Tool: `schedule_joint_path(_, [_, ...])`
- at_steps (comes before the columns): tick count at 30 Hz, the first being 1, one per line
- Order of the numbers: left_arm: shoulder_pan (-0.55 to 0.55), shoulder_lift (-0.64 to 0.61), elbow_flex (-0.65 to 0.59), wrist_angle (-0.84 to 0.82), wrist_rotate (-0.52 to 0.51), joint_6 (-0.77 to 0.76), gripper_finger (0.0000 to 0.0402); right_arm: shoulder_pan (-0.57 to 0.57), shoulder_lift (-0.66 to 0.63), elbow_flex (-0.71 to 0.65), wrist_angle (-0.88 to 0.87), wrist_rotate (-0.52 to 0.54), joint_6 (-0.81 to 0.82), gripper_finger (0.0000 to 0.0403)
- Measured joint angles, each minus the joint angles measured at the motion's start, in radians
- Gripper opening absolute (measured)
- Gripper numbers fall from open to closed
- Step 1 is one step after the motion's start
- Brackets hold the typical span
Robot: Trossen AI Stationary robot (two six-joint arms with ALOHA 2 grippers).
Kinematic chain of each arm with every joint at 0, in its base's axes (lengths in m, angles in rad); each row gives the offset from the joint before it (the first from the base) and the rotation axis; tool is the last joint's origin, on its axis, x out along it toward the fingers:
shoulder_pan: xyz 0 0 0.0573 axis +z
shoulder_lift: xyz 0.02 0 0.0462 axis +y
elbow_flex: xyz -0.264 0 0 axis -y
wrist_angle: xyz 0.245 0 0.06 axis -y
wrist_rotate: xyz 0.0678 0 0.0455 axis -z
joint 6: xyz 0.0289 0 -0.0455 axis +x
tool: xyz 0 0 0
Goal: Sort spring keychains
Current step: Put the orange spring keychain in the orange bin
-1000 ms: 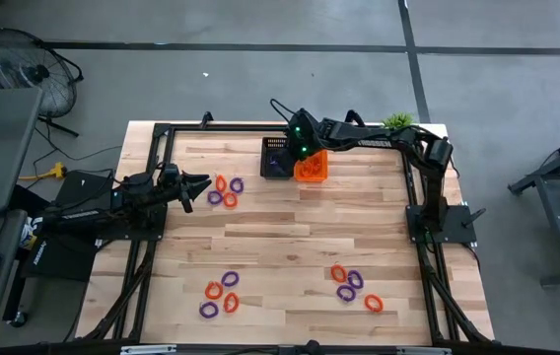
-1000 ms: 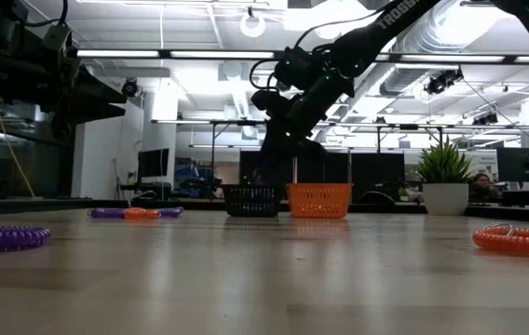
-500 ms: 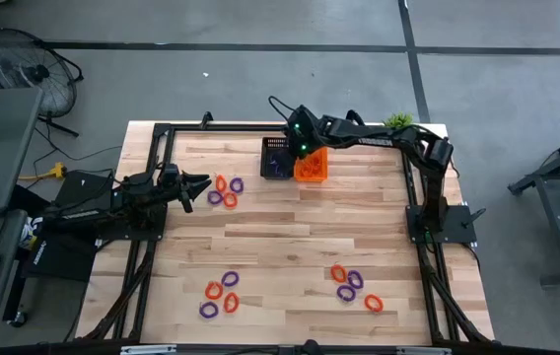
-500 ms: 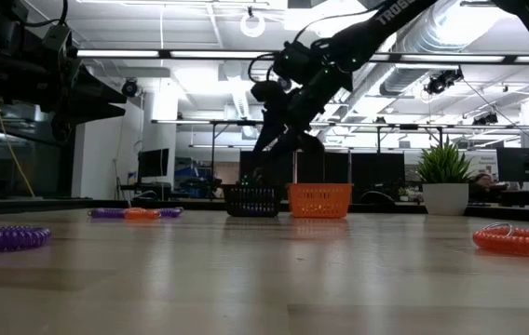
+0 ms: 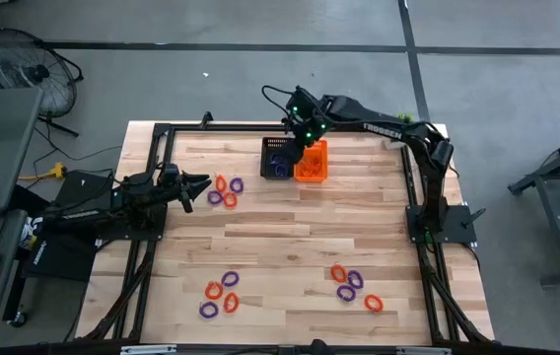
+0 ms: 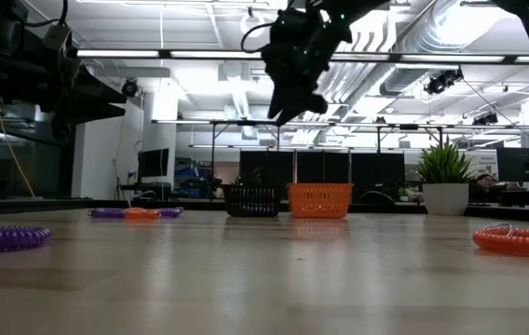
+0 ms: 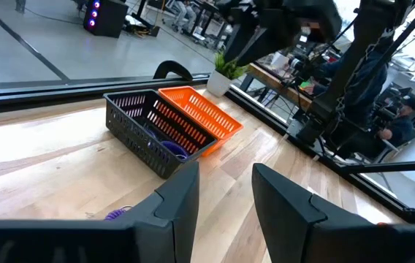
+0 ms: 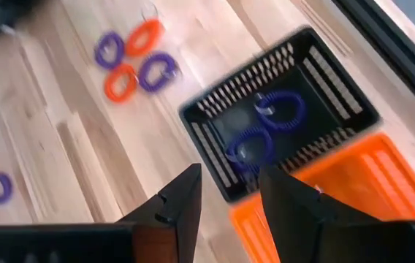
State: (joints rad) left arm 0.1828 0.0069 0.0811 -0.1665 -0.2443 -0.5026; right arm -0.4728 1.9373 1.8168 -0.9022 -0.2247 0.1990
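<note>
Spring keychains (image 5: 225, 190): small orange and purple coiled loops, in three scattered clusters on the counter (image 5: 280, 237), two purple ones already in the black basket (image 8: 280, 139). Likely light, springy, apt to slide; pinch across one side of a coil. Right gripper (image 8: 226, 193) hangs above the baskets, fingers apart, empty; left gripper (image 7: 224, 201) waits near the left cluster, fingers apart.

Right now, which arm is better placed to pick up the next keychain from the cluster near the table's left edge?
Probably the left: its end effector sits open just beside that cluster of spring keychains, while the right end effector hangs empty above the black basket.
</note>
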Motion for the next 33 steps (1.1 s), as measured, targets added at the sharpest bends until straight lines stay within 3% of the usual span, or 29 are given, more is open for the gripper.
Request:
schedule_joint_path(6, [0.0, 0.0, 0.0, 0.0, 0.0, 0.0, 0.0126, 0.0, 0.0, 0.086, -0.207, 0.049, -0.032, 0.0134])
schedule_joint_path(11, [0.0, 0.0, 0.0, 0.0, 0.0, 0.0, 0.0126, 0.008, -0.011, 0.056, -0.306, 0.047, -0.046, 0.0134])
schedule_joint_path(22, [0.0, 0.0, 0.0, 0.0, 0.0, 0.0, 0.0126, 0.059, -0.166, -0.176, -0.296, 0.035, 0.018, 0.0134])
schedule_joint_path(33, [0.0, 0.0, 0.0, 0.0, 0.0, 0.0, 0.0126, 0.183, -0.443, -0.557, -0.247, 0.045, 0.286, 0.0134])
